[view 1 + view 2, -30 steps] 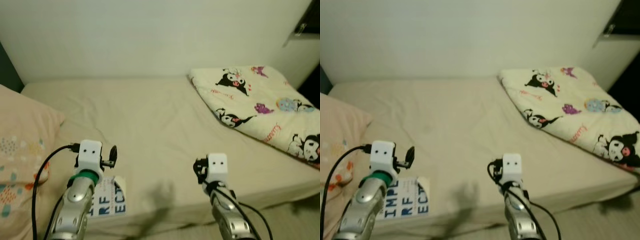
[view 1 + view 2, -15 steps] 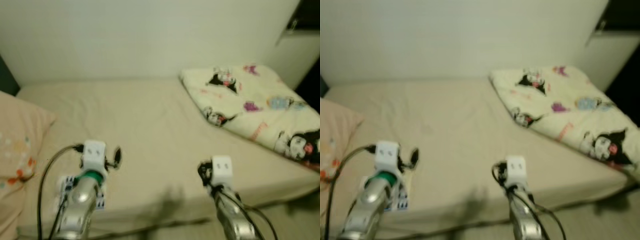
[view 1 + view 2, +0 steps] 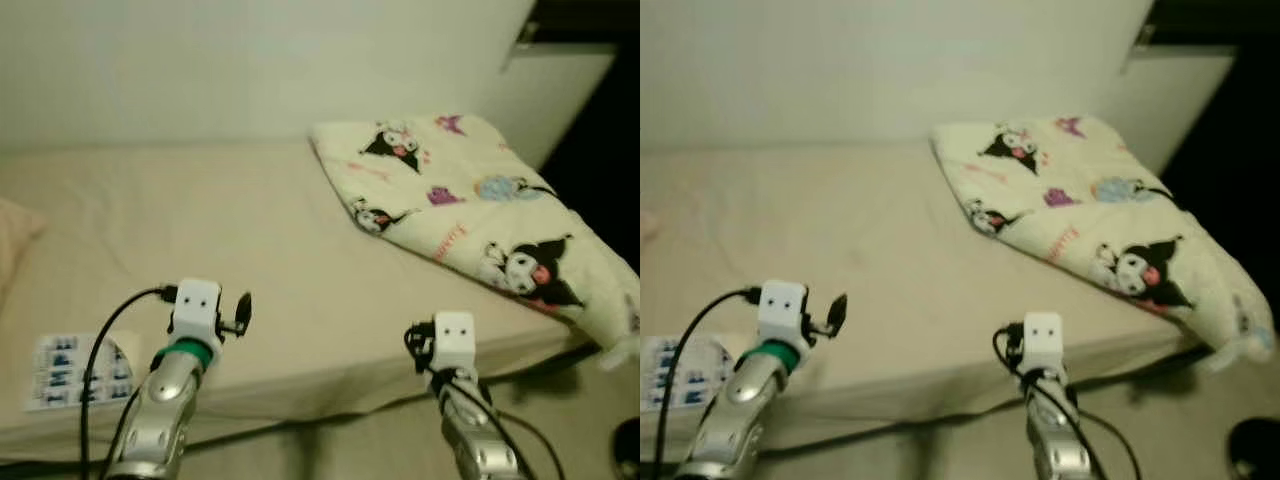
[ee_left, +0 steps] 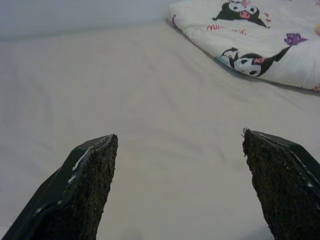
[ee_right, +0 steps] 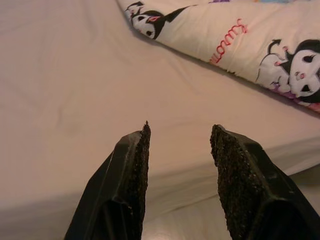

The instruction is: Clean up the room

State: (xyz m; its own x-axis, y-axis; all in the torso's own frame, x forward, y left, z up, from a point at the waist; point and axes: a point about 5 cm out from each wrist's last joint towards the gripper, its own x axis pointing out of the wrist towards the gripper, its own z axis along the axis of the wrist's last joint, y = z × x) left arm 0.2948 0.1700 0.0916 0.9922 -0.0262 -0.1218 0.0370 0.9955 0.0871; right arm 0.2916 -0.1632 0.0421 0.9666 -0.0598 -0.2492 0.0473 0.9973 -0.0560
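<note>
A cream blanket (image 3: 450, 200) printed with black-and-white cartoon figures lies rumpled on the right end of a beige bed (image 3: 180, 230), its corner hanging over the front edge. A white booklet with blue letters (image 3: 70, 370) lies flat near the bed's front left edge. My left gripper (image 4: 177, 136) is open, held over the bare sheet and pointing toward the blanket. My right gripper (image 5: 180, 127) is open with nothing between its fingers, above the bed's front edge, with the blanket (image 5: 250, 40) just beyond it.
A pale wall runs behind the bed. A dark opening (image 3: 600, 130) lies past the bed's right end. Light floor (image 3: 560, 420) shows below the front edge, with a dark round object (image 3: 628, 450) at the far right corner.
The whole picture has shifted: the camera has turned right, so the pink pillow has mostly left the frame and the booklet sits further left. Both grippers keep the same pose.
</note>
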